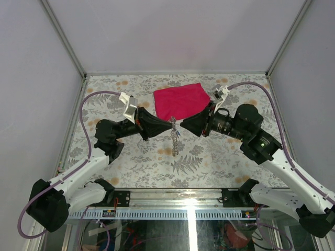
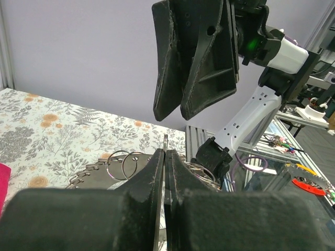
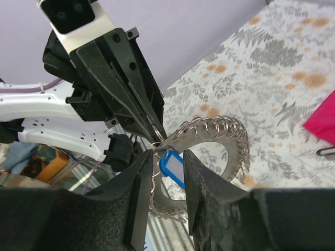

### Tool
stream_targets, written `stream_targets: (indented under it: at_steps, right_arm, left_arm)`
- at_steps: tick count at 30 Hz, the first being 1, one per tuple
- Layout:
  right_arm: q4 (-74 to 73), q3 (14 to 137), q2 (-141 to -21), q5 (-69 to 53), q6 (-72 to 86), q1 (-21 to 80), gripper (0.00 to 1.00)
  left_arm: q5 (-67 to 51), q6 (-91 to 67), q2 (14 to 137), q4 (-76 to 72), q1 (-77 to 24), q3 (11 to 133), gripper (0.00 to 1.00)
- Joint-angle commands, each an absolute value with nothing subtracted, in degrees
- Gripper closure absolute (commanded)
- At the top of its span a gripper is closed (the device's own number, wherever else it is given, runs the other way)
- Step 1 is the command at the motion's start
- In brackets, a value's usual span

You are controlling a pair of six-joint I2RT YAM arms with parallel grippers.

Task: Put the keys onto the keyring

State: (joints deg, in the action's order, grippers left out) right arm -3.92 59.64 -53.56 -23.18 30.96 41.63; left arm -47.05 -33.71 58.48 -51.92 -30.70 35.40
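The left gripper (image 1: 166, 127) is pinching the keyring (image 3: 212, 151) edge-on in mid-air, above the floral table (image 1: 220, 157), with small rings dangling. The right gripper (image 3: 167, 172) is standing slightly parted just short of a blue key tag (image 3: 171, 166). The ring looks stiff, thin and slippery, so gripping its flat rim seems safest.

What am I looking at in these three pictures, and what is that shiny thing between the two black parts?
Two robot arms are bolted at a table's near edge. One picture looks down from above; the other two come from cameras on each wrist. On the flowered table lies a pink cloth. The left gripper has its jaws shut on the keyring, a large silver ring carrying many small rings and a blue tag, held up off the table. The right gripper faces it, jaws slightly apart just short of the hanging rings, apparently not clamping.
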Motion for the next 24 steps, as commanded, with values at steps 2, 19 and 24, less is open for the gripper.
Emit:
stream_targets:
  at_steps: [2,19,24]
  right_arm:
    - [4.28,57.21,-50.72,-25.84,19.58,41.51,0.62]
    - [28.16,46.10,-48.09,-37.17,13.04,41.56,0.60]
    - [27.78,46.62,-49.31,-38.59,12.91,41.57,0.63]
  left_arm:
    - [-50.85,-34.63,59.17,-59.01,-30.72,39.12,1.00]
    - [-56.89,-37.66,61.28,-62.72,-30.86,41.16,1.00]
    - [-57.26,-37.71,61.54,-62.68,-31.08,41.50,1.00]
